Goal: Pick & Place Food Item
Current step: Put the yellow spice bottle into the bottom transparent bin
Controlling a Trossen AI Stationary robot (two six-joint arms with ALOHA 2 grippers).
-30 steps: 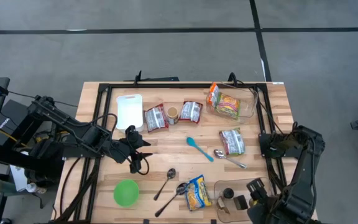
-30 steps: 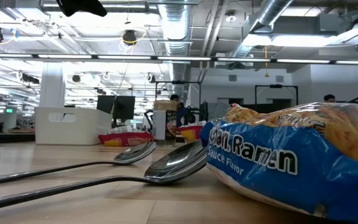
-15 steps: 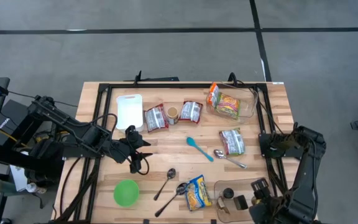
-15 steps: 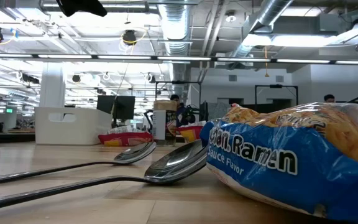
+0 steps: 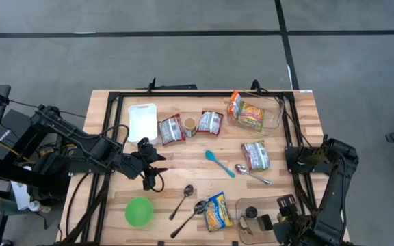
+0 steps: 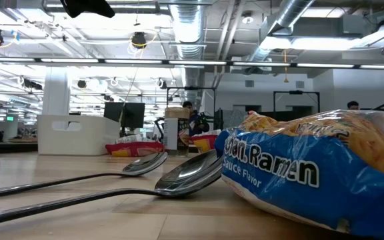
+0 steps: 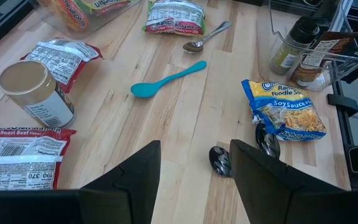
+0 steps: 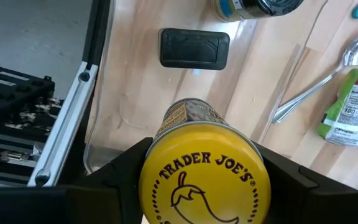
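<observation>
The right gripper [image 8: 201, 186] holds a yellow-lidded spice jar [image 8: 204, 163] between its fingers, above the clear bin [image 5: 245, 205] at the table's near right. Risk: jar slips on lowering. Left gripper [image 7: 194, 171], fingers apart and empty, waits mid-left.

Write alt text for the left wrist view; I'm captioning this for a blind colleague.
Two open dark fingers frame a wooden table scattered with ramen packets, a teal spoon, metal spoons and a tan-lidded jar. A blue soy sauce ramen packet lies beside two spoon bowls.
</observation>
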